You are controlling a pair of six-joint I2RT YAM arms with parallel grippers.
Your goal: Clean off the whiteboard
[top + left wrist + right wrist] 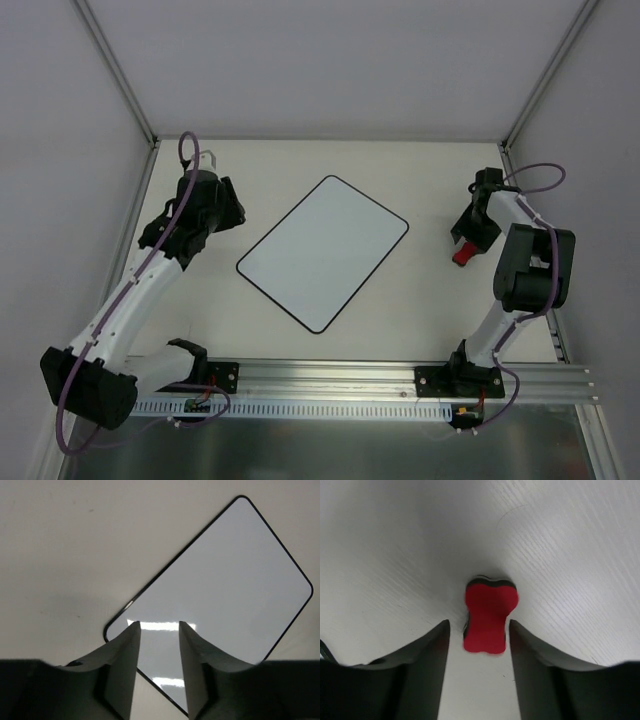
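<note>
- Nearest, in the right wrist view: dark fingers of right gripper (479,625), spread wide, holding nothing.
- Just beyond and between them: red eraser (489,617), flat on table (395,555), with a gap on either side, not gripped.
- From above: eraser well apart from whiteboard (323,252), off to its right.
- In the left wrist view: left gripper (160,626), likewise parted and empty, hanging above one corner of whiteboard.
- Whiteboard: flat at mid-table, turned at an angle, between the two arms, touched by neither.
- No writing to be found on it in either view, only glare from the lights. Possibly faint strokes lost at this sharpness, so cannot rule that out.
- Judged on that: looks wiped already, with nothing plainly left to rub out.
- For any leftover marks: would call for closing on eraser, carrying it across to whiteboard and rubbing there.
</note>
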